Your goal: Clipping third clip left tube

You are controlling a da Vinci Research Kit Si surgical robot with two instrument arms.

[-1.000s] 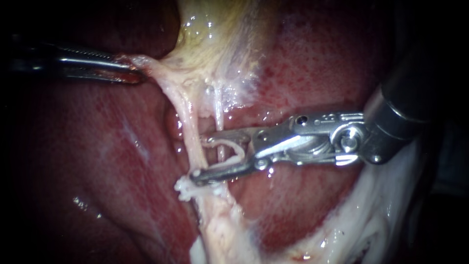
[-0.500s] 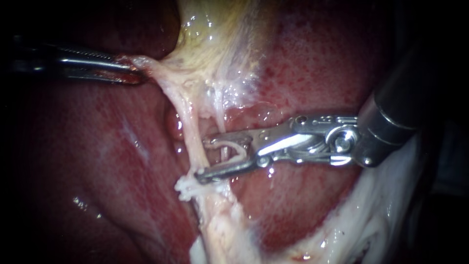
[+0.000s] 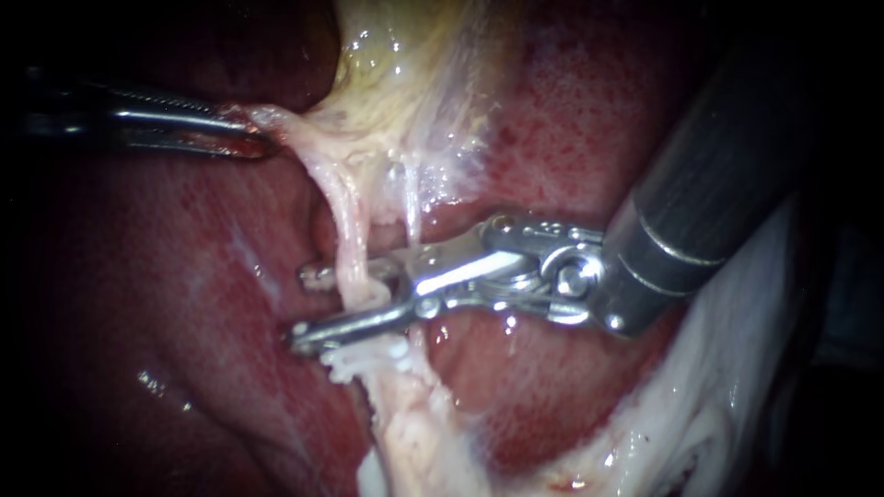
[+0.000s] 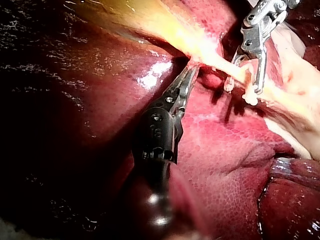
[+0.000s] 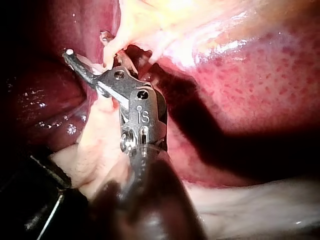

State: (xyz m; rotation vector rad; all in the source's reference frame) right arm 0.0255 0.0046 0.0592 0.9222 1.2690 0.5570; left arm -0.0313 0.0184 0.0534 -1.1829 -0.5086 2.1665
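Left tube [image 3: 350, 230] is strung roughly upright in the endoscope view, from the gallbladder [image 3: 405, 83] down toward white fatty tissue [image 3: 405, 423], over the liver [image 3: 571, 138]. It is crossed at a slight tilt by the right instrument [image 3: 302, 305], jaws apart, tube between them, tips past its far side. Tension is supplied by the left instrument [image 3: 250, 136], jaws clamped on tissue beside the gallbladder. Moving up off the white clip and levelling the jaws is judged to be needed before closure.

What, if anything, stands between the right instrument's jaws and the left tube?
Nothing visible. The right instrument holds its open jaws astride the left tube. The thinner tube beside it meets the upper jaw nearer the hinge; whether it lies inside too is unclear. The left instrument grips pale tissue well clear.
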